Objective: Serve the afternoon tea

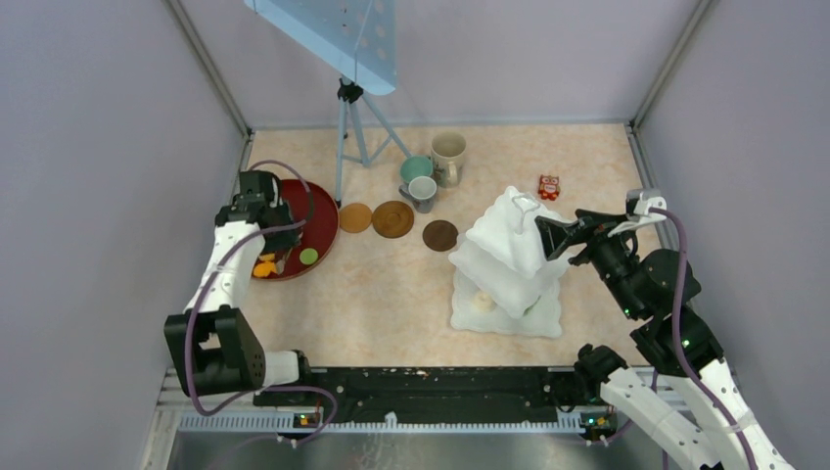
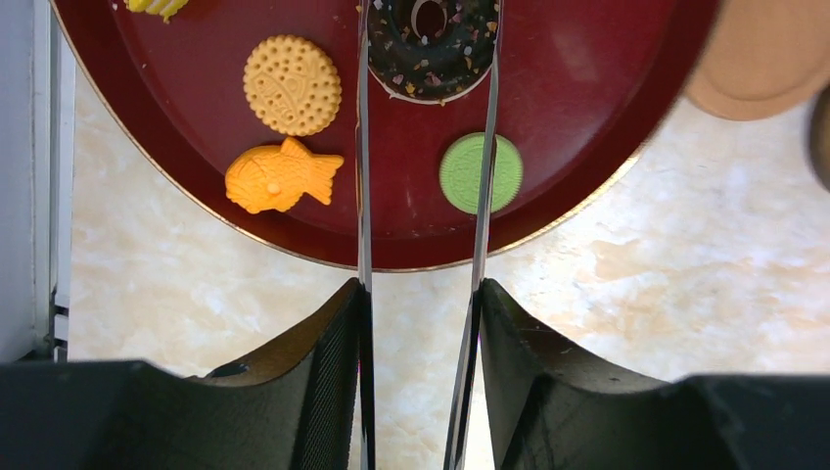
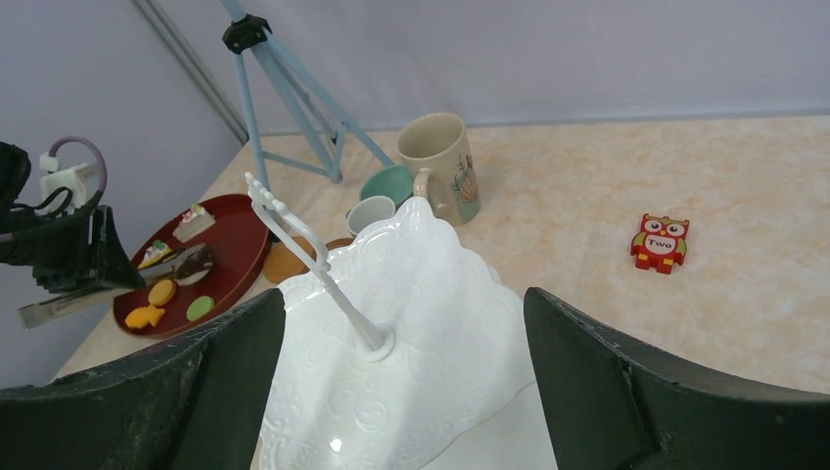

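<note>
My left gripper [image 2: 421, 289] is shut on the metal tongs [image 2: 363, 147], one blade against each pad. The blades reach over the dark-red tray [image 2: 587, 98] and straddle a chocolate doughnut [image 2: 431, 44]. A round biscuit [image 2: 292, 85], an orange fish cake [image 2: 279, 176] and a green cookie [image 2: 480, 173] lie beside it. My right gripper [image 3: 403, 294] is open above the top tier of the white stand [image 3: 431, 333], holding nothing. On the stand's bottom tier [image 1: 509, 318] rests a small pale cake [image 1: 482, 302].
Beige mug [image 1: 449, 155], teal mug [image 1: 416, 168] and grey mug [image 1: 423, 191] stand at the back. Three brown coasters [image 1: 392, 218] lie between tray and stand. A red owl toy [image 1: 548, 186] and a blue tripod [image 1: 347, 127] stand farther back.
</note>
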{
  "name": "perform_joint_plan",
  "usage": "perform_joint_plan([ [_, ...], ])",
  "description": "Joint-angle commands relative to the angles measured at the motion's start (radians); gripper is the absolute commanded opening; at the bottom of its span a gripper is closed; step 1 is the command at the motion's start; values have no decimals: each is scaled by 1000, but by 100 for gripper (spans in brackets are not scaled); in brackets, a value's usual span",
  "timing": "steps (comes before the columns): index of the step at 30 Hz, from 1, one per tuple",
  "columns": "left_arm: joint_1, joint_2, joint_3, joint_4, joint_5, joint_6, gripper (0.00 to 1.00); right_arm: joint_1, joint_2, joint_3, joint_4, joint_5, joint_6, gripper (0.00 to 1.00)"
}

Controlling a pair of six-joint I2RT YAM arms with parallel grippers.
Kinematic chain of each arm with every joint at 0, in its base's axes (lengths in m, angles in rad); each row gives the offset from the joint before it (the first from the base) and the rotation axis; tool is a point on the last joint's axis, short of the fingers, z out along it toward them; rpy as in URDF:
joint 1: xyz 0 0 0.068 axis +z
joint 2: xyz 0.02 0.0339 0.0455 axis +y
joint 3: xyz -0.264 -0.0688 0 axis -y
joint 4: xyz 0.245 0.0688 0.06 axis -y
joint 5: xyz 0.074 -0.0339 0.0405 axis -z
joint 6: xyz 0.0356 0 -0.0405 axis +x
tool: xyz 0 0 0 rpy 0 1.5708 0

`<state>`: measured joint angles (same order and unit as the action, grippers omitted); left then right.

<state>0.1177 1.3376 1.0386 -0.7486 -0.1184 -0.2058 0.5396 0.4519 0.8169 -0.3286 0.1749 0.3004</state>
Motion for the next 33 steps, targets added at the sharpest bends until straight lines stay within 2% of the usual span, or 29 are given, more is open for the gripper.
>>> perform_joint_plan([
  [1,-24,-94,92,-32,85,20,41,10,-4,26,26,18,1,90],
  [5,-103,-131,146,-75,113,2,41,10,-4,65,7,45,-25,90],
  [15,-586,-159,259,-133,98,-129,38,10,-10,151,-37,159,-86,90],
  [23,-884,-241,227,19,107,-199,38,10,-4,179,-45,189,-53,90],
  [28,-1044,-180,260,75,29,-173,38,10,-3,191,-50,190,-33,90],
  [33,-1135,-98,294,119,-17,-138,38,10,-2,206,-61,197,-37,90],
])
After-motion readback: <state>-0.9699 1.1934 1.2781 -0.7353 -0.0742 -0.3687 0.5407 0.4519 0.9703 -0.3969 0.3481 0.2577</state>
